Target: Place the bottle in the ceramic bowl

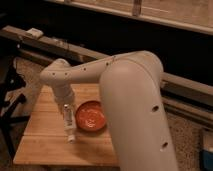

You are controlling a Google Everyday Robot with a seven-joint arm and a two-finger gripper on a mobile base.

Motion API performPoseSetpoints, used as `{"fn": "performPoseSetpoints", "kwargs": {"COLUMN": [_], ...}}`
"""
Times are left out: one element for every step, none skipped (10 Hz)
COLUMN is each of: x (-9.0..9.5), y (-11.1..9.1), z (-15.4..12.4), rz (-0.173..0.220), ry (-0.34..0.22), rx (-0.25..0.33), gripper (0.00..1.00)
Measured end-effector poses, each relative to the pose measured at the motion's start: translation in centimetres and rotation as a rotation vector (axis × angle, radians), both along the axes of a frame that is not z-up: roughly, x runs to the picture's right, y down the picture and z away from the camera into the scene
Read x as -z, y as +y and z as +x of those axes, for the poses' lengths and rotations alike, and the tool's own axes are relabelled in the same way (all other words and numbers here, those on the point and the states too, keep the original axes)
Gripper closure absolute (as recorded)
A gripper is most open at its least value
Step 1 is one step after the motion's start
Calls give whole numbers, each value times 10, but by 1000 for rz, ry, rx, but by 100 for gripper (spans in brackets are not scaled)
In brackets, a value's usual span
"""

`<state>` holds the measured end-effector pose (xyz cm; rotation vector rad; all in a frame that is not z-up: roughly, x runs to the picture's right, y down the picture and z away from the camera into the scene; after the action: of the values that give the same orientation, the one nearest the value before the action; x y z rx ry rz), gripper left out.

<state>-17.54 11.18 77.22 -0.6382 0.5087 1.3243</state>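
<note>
The orange-red ceramic bowl [91, 116] sits on the wooden table [42, 142], near its middle. My gripper [67, 113] hangs from the white arm [130, 100] just left of the bowl's rim and is shut on the bottle [70, 128]. The slim white bottle hangs nearly upright below the gripper with its white cap down, well above the table top. It is beside the bowl's left edge, not inside it. The large arm hides the right part of the table.
A black stand [10, 107] is at the table's left side. A long dark rail [75, 50] runs behind the table, with a small white object [35, 33] on it. A pale blue item [207, 150] is on the floor at the right.
</note>
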Motion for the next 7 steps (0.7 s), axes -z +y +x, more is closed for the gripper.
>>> {"fn": "performPoseSetpoints", "kwargs": {"x": [-5, -12, -17, -19, -19, -19, -19], "y": [-4, -7, -9, -8, -8, -7, -8], "z": [16, 33, 45, 49, 46, 45, 46], "rz": [-2, -4, -6, -7, -8, -8, -8], "ry": [22, 45, 72, 85, 83, 80, 81], "rx": [-21, -49, -82, -99, -98, -98, -99], "gripper": [100, 100, 100, 100, 100, 100, 100]}}
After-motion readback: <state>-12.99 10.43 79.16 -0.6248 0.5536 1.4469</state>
